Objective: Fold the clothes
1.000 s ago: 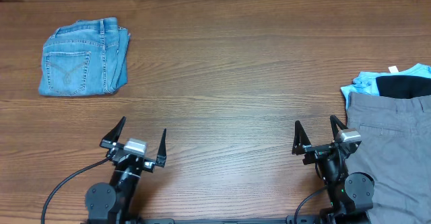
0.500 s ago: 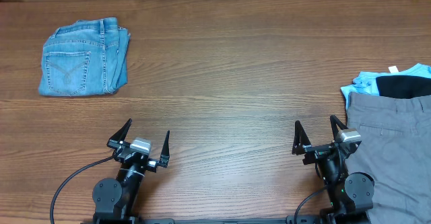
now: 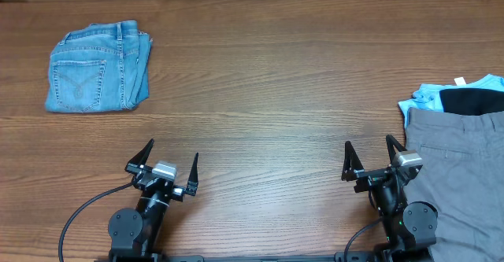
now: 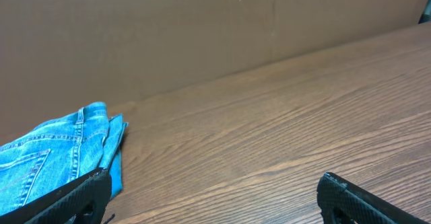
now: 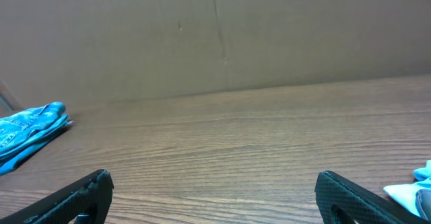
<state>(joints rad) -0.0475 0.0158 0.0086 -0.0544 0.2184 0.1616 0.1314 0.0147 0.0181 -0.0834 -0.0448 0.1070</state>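
The clothes, a pair of light blue denim jeans (image 3: 97, 67), lie folded into a compact stack at the far left of the table, a stitched back pocket facing up. They also show at the left edge of the left wrist view as the jeans (image 4: 47, 153), and small at the far left for the right wrist as the jeans (image 5: 30, 126). My left gripper (image 3: 172, 158) stands open near the front edge, well short of the jeans, with nothing between its fingers. My right gripper (image 3: 368, 152) is open and empty too, at the front right.
A pile at the right edge holds plain grey trousers (image 3: 461, 175), a black garment (image 3: 472, 100) and a pale-blue one (image 3: 429, 97); the right arm's wrist is above the edge of the grey trousers. A brown cardboard wall (image 4: 202, 29) backs the wooden table (image 3: 276, 81).
The left gripper shifted slightly to the right about a second ago and has stayed still since. The right arm and all garments are unmoved.
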